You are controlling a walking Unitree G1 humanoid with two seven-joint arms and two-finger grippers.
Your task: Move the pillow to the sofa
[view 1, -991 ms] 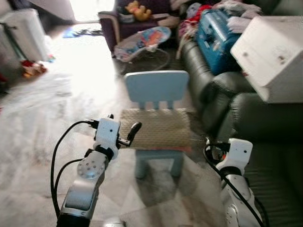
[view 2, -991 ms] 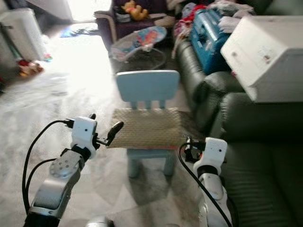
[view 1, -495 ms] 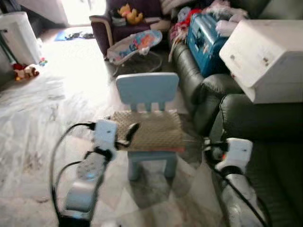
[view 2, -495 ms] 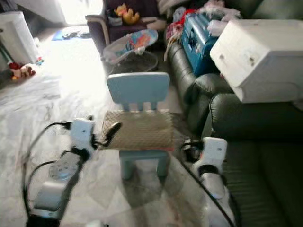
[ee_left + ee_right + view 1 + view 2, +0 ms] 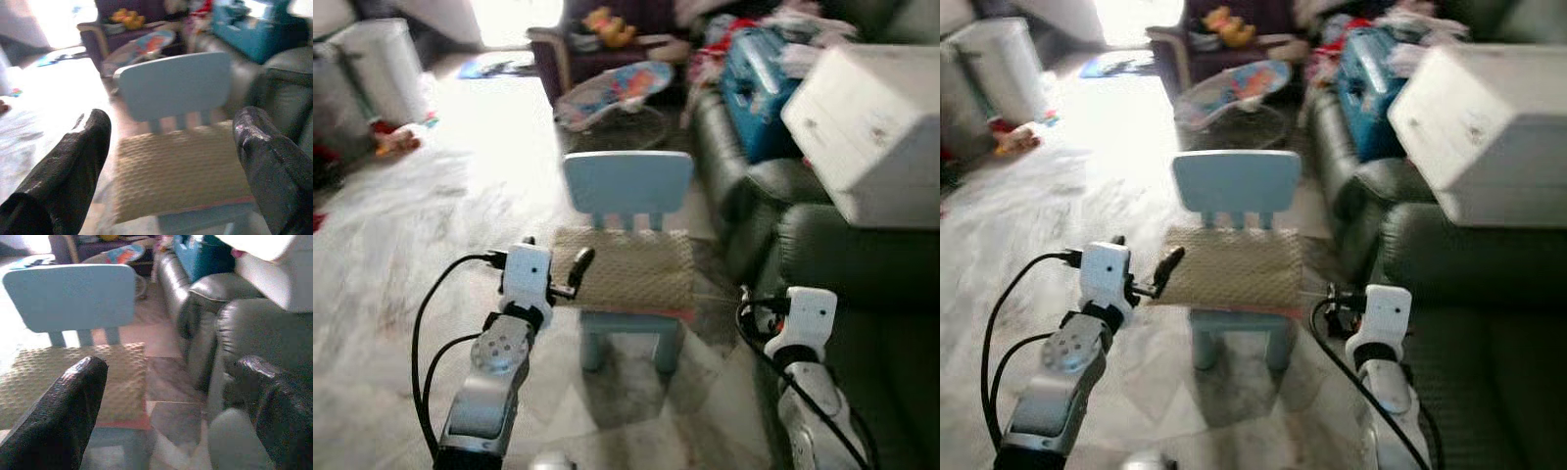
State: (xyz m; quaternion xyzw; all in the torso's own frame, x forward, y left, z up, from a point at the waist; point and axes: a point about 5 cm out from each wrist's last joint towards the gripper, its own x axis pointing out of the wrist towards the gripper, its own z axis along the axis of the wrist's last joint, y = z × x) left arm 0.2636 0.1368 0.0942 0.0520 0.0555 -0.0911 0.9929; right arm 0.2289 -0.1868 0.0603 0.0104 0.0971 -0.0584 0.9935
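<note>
Right now your left gripper (image 5: 168, 147) has its fingers spread wide and empty, and between them sits the pillow (image 5: 178, 171), a tan, bumpy-textured cushion lying flat on the seat of the small pale-blue chair (image 5: 628, 186). From the head views, the left fingertips (image 5: 579, 262) are just beside the pillow's near-left edge, apparently not yet touching. Your right gripper (image 5: 166, 406) is likewise wide open and holding nothing; the pillow's corner lies off toward one finger, the dark sofa (image 5: 244, 333) toward the other.

Beyond the fingers, the sofa runs along your right side, its far cushions piled with a blue case (image 5: 759, 83) and a white box (image 5: 867, 127).

Watch for these risks: closing one-sided on the pillow's edge could drag it off the seat onto the floor, or tip the light chair. The pillow looks thin and floppy, so a shallow pinch may slip. The right arm is near the sofa's armrest and could catch it on the swing across.

No brand, label or writing is readable anywhere.
</note>
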